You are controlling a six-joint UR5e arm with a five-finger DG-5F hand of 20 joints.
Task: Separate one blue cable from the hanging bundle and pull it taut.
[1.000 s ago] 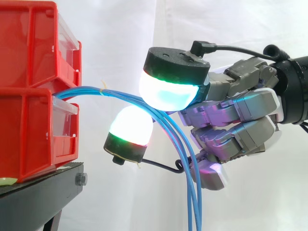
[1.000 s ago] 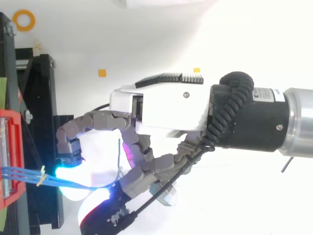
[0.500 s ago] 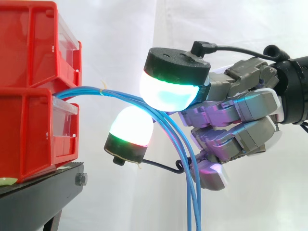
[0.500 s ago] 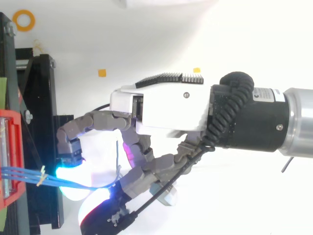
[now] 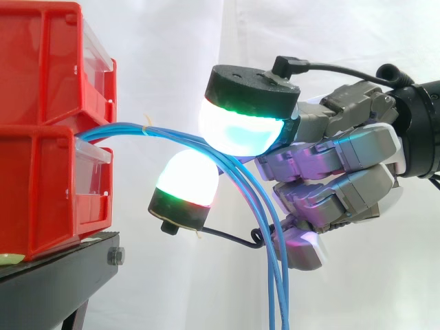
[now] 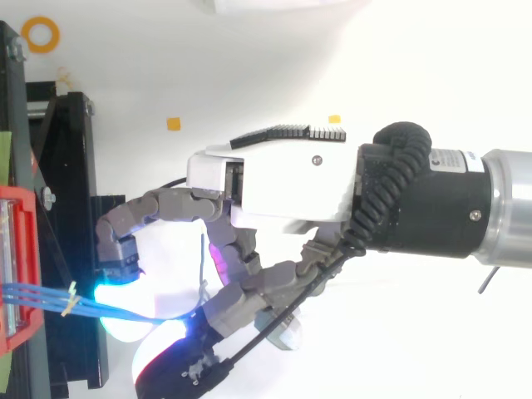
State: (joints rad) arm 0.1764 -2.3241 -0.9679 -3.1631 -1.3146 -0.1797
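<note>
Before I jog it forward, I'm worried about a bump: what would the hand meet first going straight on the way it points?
The blue cables cross right in front of the hand. Past them, it would probably meet the clear front of the lower red bin; the top view seems to agree.

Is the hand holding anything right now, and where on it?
Cannot be told. The blue cables run from the red bins through the hand, bending downward there, but whether it grips any of them is unclear.

Red bins [image 5: 41, 103] and stand [image 5: 55, 268] close the view's left; below the hand [image 5: 344, 172] seems free.
</note>
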